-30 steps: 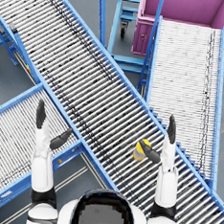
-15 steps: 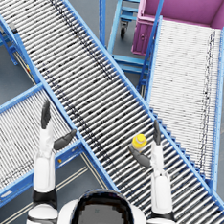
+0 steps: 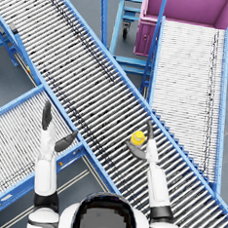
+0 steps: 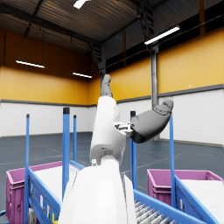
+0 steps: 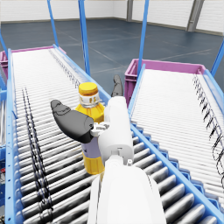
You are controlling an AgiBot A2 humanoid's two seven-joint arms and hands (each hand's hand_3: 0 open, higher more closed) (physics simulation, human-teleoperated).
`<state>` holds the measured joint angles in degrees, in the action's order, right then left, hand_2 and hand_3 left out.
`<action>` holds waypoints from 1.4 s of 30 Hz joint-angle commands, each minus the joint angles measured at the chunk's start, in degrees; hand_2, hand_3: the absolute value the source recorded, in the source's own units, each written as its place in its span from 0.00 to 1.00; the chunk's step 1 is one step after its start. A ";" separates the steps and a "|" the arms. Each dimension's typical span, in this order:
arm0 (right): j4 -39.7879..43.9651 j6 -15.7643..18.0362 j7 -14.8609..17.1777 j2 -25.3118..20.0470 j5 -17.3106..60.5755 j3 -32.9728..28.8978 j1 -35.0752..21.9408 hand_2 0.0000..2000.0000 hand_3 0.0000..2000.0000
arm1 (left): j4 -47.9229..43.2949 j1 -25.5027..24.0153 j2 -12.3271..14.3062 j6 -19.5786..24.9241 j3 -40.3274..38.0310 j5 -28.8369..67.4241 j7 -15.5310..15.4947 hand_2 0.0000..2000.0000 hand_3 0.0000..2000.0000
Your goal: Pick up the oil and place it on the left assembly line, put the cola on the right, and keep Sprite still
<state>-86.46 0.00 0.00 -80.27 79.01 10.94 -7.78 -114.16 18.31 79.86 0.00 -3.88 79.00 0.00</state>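
Note:
The oil bottle (image 3: 137,137), yellow with a yellow cap, stands upright on the diagonal roller conveyor (image 3: 89,84). In the right wrist view the oil bottle (image 5: 89,114) shows a purple label low on its body. My right hand (image 3: 145,147) is right beside it, the thumb stretched across one side and the fingers straight up past the other; the right hand (image 5: 73,124) has not closed on it. My left hand (image 3: 49,130) is raised with spread fingers over the left conveyor (image 3: 10,146), and the left hand (image 4: 146,123) holds nothing. No cola or Sprite is in view.
A second roller conveyor (image 3: 187,83) runs at the right, ending at a pink bin (image 3: 193,10). Blue side rails (image 3: 90,155) and blue posts (image 3: 104,12) border the lines. Grey floor shows between the conveyors.
My right hand has moved left toward the oil bottle and now flanks it. The bottle has shifted slightly up the conveyor. The left hand has drifted a little.

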 commanded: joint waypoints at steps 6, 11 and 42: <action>18.69 0.00 0.00 -3.51 -0.01 3.55 -8.81 0.00 0.00 | 1.77 0.80 0.12 0.00 -0.30 0.00 0.00 0.00 0.00; 28.03 0.21 -0.03 -5.71 -0.01 5.65 -13.79 0.00 0.00 | 2.96 0.85 0.31 0.00 0.08 0.00 0.00 0.00 0.00; -12.77 9.56 0.03 -7.39 0.03 15.81 -17.10 1.00 1.00 | 10.56 2.81 9.41 0.30 25.74 0.00 0.00 0.00 0.00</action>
<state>-98.71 9.36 -0.02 -88.11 79.04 24.77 -25.28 -105.08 19.00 87.80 0.51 20.40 78.99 0.01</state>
